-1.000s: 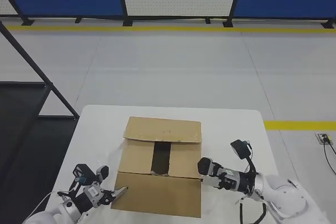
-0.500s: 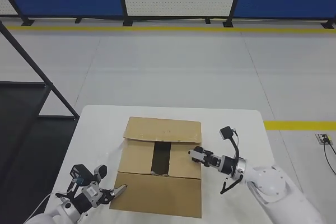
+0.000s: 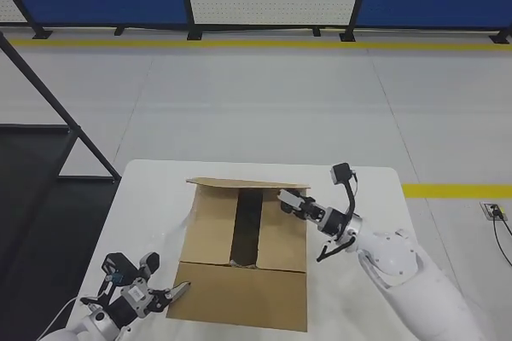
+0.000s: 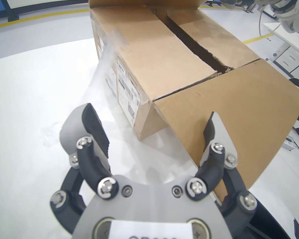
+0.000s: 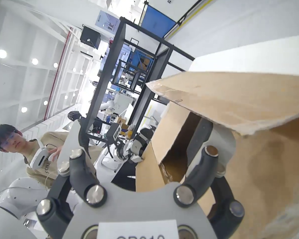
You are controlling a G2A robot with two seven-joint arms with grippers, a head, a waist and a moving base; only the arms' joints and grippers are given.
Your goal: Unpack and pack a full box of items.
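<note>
A brown cardboard box stands mid-table, its two inner flaps lying flat with a dark gap between them. The far flap stands nearly upright, and the near flap hangs outward. My right gripper is open at the far flap's right corner; in the right wrist view one finger sits beneath the flap. My left gripper is open and holds nothing, low by the near flap's left corner; the top view shows this gripper there too.
Clear plastic film trails down the box's left side onto the white table. A black metal frame stands off the table's left. Bare tabletop lies left and right of the box.
My right gripper has travelled from the box's near right side to its far edge. The far flap has risen from lying flat to nearly upright. The left arm has barely shifted.
</note>
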